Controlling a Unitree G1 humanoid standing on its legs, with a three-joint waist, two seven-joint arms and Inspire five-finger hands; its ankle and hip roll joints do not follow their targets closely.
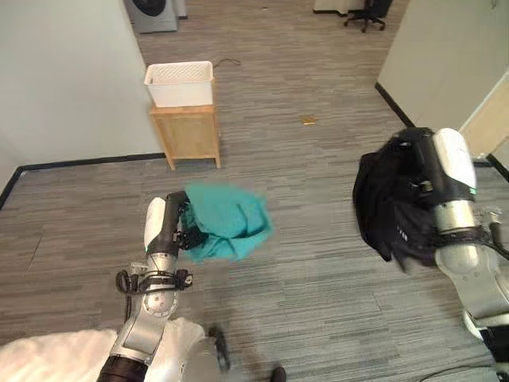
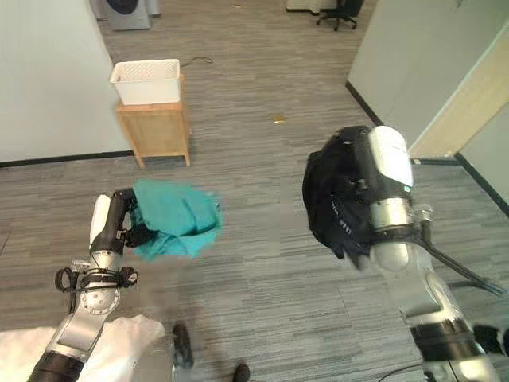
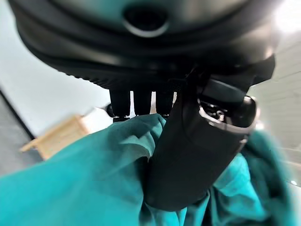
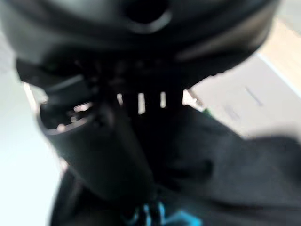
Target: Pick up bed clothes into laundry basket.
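A teal garment [image 1: 227, 223] hangs in the air from my left hand [image 1: 181, 226], whose fingers and thumb [image 3: 188, 155] are curled into the cloth [image 3: 84, 183]. My right hand [image 1: 420, 191] is raised on the right and shut on a black garment [image 1: 386, 203], which droops below it; the right wrist view shows the thumb [image 4: 103, 155] pressed into the dark cloth [image 4: 225, 165]. The white laundry basket [image 1: 179, 82] sits on a small wooden stand [image 1: 188, 134] against the wall, ahead and a little left of the teal garment.
A white bed corner [image 1: 56, 354] lies at the lower left. White walls stand on the left [image 1: 64, 79] and right [image 1: 445, 56]. A washing machine [image 1: 153, 14] and an office chair [image 1: 366, 12] are far back. A small yellowish scrap [image 1: 308, 120] lies on the wood-look floor.
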